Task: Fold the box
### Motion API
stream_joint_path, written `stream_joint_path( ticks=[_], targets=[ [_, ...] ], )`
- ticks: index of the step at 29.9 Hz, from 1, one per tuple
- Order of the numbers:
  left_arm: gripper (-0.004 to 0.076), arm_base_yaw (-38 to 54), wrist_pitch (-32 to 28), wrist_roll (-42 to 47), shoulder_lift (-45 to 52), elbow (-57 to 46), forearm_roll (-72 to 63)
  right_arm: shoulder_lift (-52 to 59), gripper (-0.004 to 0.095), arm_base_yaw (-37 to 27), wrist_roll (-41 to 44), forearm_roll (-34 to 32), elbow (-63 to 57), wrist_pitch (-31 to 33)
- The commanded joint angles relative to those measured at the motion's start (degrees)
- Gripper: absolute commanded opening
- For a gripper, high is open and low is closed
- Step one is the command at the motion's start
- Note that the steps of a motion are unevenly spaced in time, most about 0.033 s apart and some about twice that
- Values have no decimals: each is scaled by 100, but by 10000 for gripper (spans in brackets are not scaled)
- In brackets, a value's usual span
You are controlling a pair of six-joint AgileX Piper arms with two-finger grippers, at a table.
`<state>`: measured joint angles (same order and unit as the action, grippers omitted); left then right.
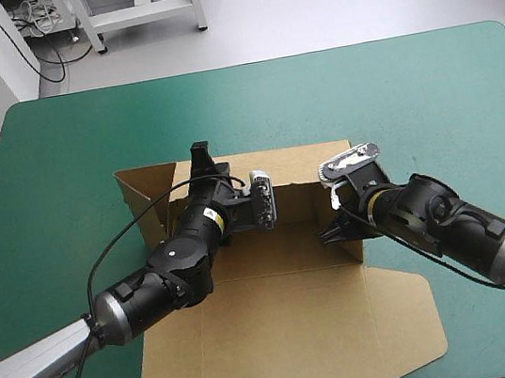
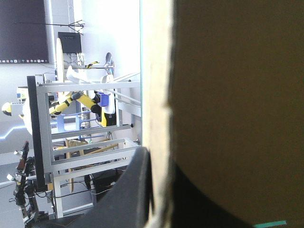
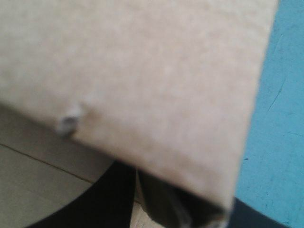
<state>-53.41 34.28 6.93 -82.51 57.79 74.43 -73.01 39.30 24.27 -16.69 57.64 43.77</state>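
From above, the brown box (image 1: pixel 283 327) lies in the middle of the teal-green cover (image 1: pixel 407 80). Its lid panel is flat toward the near edge and its side walls are raised farther back. The left gripper (image 1: pixel 201 161) reaches over the far wall, left of centre, and the right gripper (image 1: pixel 338 229) sits at the near end of the right wall. In the left wrist view the board's edge runs between the two black fingers (image 2: pixel 135 190), so that pincer is pinching the wall. The right wrist view is mostly blurred board, but black shows on either side of the wall's lower edge, so this pincer is probably around the wall too, but not yet clamped. The risk, as I judge it, is uneven work by the two arms. If one pulls or tilts harder, the light sheet could skew on the cover. A wall could also slip from its thin grip and spring flat, or crease off its score line.
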Motion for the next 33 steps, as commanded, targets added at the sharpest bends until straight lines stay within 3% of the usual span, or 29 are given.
stream_joint_path(
  ticks=[1, 4, 11, 14, 20, 22, 33],
  targets=[
    [-8, -32, -88, 105, 145, 89, -32, 175, 164, 96, 237, -172, 165, -422],
    [-8, -32, -88, 105, 145, 89, -32, 175, 1, 96, 237, -172, 165, -422],
    [6, -32, -88, 96, 145, 89, -43, 175, -16, 96, 249, -234, 165, -446],
    [82, -32, -78, 96, 145, 89, -56, 175, -16, 96, 259, -245, 165, -526],
    [349, -40, -22, 96, 145, 89, -56, 175, -16, 96, 317, -257, 165, -635],
    [403, -95, 92, 96, 145, 89, -56, 175, -16, 96, 317, -257, 165, -635],
    [413, -1084, 1354, 96, 145, 89, 9, 165, -16, 96, 821, -885, 165, -645]
  ],
)
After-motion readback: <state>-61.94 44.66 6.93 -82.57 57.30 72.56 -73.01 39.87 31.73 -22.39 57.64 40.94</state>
